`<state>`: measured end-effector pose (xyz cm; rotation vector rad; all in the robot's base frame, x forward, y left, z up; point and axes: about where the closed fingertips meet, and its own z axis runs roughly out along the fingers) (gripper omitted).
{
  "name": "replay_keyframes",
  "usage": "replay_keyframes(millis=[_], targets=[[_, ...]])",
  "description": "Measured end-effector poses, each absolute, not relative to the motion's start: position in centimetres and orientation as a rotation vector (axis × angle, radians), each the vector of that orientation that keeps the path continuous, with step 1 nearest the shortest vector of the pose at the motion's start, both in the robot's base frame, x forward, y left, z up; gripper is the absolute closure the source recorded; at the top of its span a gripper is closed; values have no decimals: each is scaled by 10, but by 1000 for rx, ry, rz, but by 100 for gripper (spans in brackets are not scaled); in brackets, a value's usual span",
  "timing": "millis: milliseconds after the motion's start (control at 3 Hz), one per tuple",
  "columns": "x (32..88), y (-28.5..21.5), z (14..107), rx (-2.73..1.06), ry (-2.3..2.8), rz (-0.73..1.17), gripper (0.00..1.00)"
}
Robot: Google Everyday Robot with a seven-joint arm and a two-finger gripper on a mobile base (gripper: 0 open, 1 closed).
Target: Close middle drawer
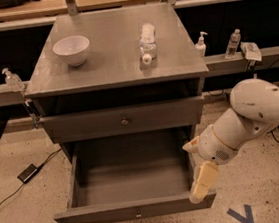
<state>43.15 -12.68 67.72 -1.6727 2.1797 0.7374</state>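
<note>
The white arm (262, 107) reaches in from the right and bends down and to the left through a rounded wrist (218, 146). Its cream gripper (201, 187) points downward, hanging well below the front right corner of the tabletop (108, 61).
</note>
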Motion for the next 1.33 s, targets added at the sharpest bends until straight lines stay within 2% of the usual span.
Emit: replay_keyframes(millis=[667,1333], targets=[[440,-98,583,-1668,2138,926,0],[432,-90,570,-1677,2089,945,0]])
